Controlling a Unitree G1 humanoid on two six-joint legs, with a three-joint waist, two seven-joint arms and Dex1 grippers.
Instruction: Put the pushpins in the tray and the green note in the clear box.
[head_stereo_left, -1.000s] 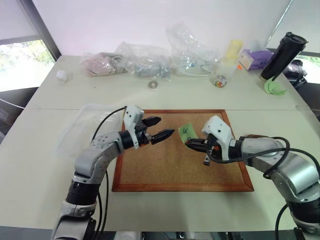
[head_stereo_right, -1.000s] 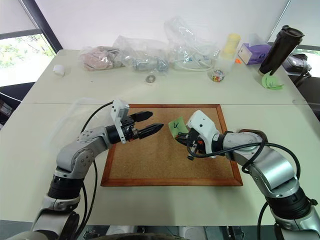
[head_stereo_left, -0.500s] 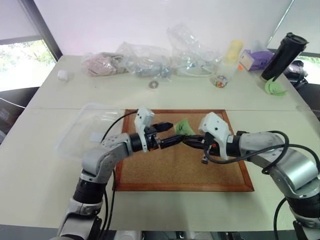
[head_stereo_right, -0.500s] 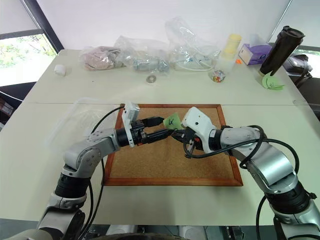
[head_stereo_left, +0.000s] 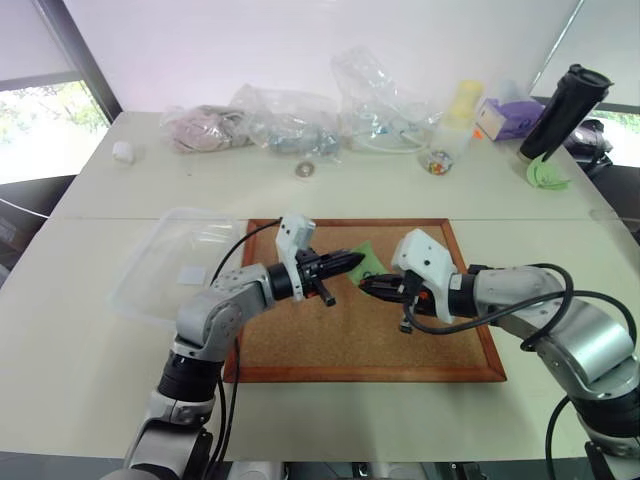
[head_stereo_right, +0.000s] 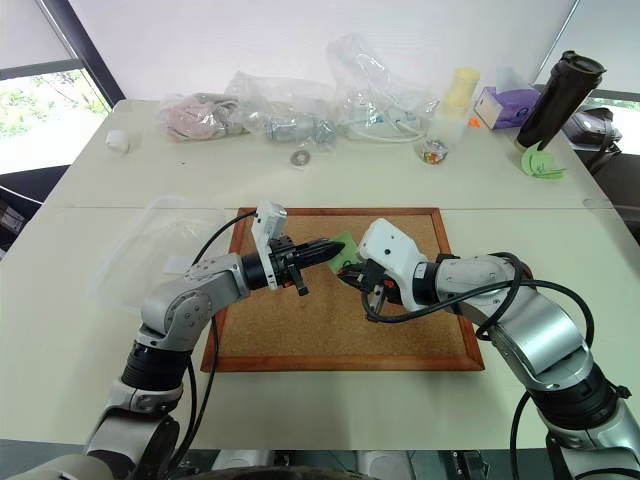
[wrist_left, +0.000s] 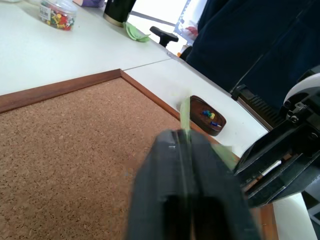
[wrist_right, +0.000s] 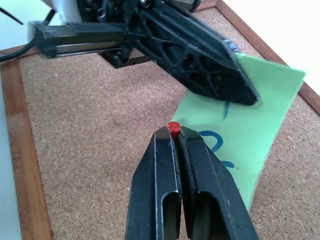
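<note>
The left gripper (head_stereo_right: 335, 246) is clamped on the green note (wrist_right: 248, 120), held above the cork board (head_stereo_left: 300, 345); the right gripper (wrist_right: 173, 134), just beside it, is closed on a red pushpin (wrist_right: 173, 127) at the note's face. The tray (wrist_left: 207, 115), beyond the left gripper's tips past the board's edge, already holds a few pins; by my reading this pin must go there, and the note into the clear box (head_stereo_left: 165, 270) behind that gripper.
</note>
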